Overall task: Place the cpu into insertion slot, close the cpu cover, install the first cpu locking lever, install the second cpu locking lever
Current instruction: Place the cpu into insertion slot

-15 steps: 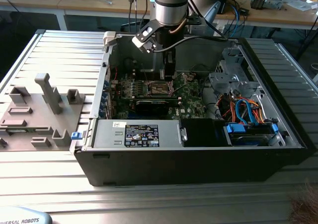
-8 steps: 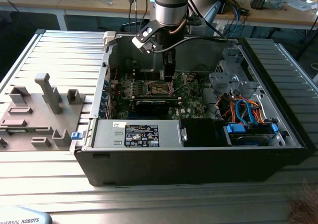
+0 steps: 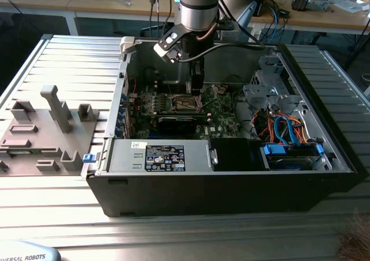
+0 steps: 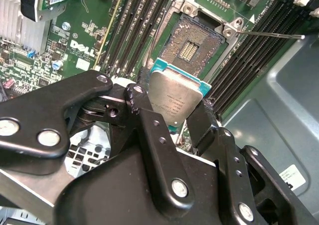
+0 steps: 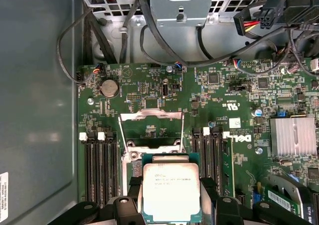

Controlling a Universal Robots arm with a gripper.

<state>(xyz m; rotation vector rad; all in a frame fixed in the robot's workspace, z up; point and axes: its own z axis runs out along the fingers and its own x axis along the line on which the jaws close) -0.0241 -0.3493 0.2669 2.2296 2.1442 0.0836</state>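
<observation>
Your gripper (image 4: pixel 173 110), its black linkages nearest the lens in the second wrist view, is clamped on the cpu (image 4: pixel 175 98), one finger on each of two opposite edges. You hold the chip flat, its silver-grey metal top facing both wrist cameras and a green rim showing around it. It is nearly square, and in the first wrist view its slightly longer side runs in line with the black memory slots (image 5: pixel 99 165), edges squared to the insertion slot (image 4: pixel 192 43). The chip hangs over the slot's near edge; whether it touches cannot be told. Most of the slot's pin field lies bare. On the slot's near side the cpu cover (image 5: pixel 150 116) stands swung open, green board showing through its square window. A thin locking lever (image 4: pixel 271 35) juts sideways from the slot's corner across the memory slots.

Seen from the exterior view, the open computer case (image 3: pixel 231 191) lies on its side on a ribbed metal table (image 3: pixel 173 232), your arm reaching down into it. Inside are the green motherboard (image 3: pixel 222 107), a silver labelled box (image 3: pixel 162 157) along the near wall, and blue and orange cables (image 3: pixel 286 127) bundled toward the exterior view's right. A grey fixture plate (image 3: pixel 34 139) with upright blocks sits outside the case on the exterior view's left.
</observation>
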